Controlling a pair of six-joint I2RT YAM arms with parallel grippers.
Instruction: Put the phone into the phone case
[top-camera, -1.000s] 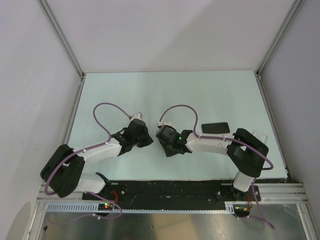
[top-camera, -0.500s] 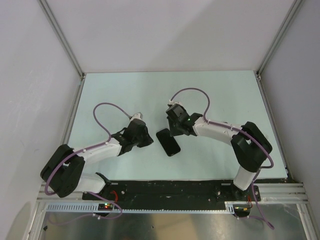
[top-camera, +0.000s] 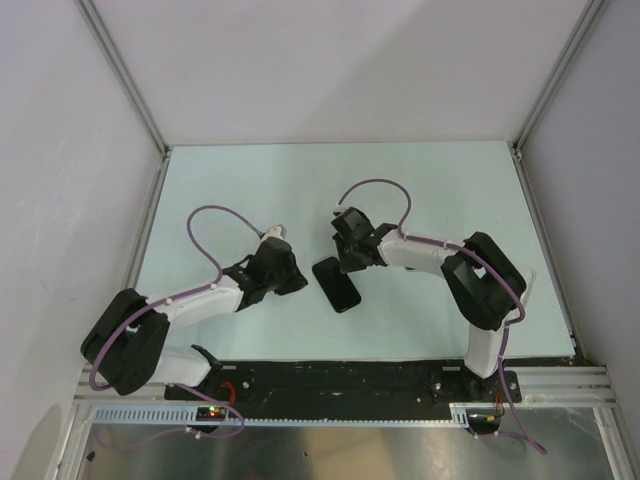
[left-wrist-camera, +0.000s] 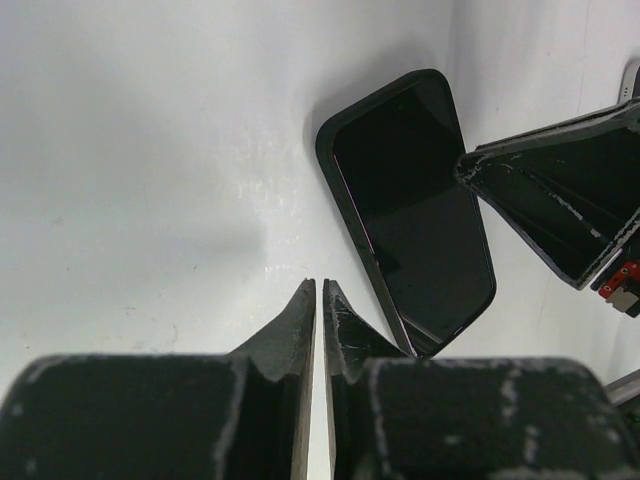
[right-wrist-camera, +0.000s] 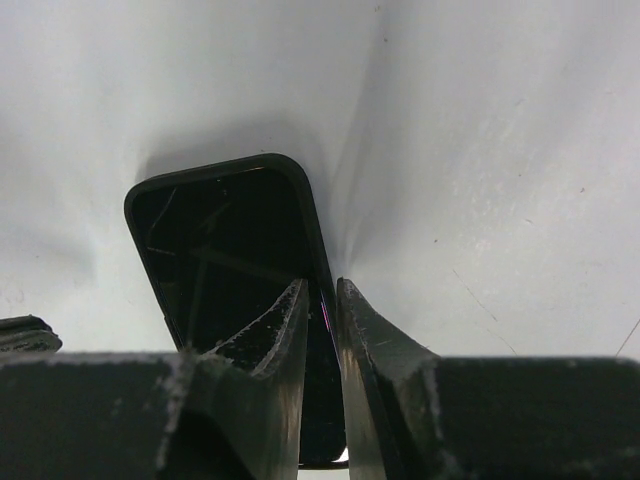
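Phone (top-camera: 337, 285) is uncovered at centre of the top view; right gripper (right-wrist-camera: 322, 290) has been shifted to its upper end.
Left gripper (left-wrist-camera: 319, 292) is pressed together, just left of the phone. Right jaws are a slit apart astride the rim, pinch cannot be told. Phone case (left-wrist-camera: 350, 228) is judged nearly seated.

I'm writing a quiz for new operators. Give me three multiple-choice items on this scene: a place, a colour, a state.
1. Where is the phone? A. flat on the table, by the right gripper; B. on a shelf; C. in the far left corner.
2. The arms' cables are: A. yellow; B. purple; C. green.
3. The left gripper is: A. wide open; B. clamped on the phone; C. shut, empty.
Answers: A, the top view shows it there; B, purple loops at both wrists; C, its jaws nearly touch, nothing between.
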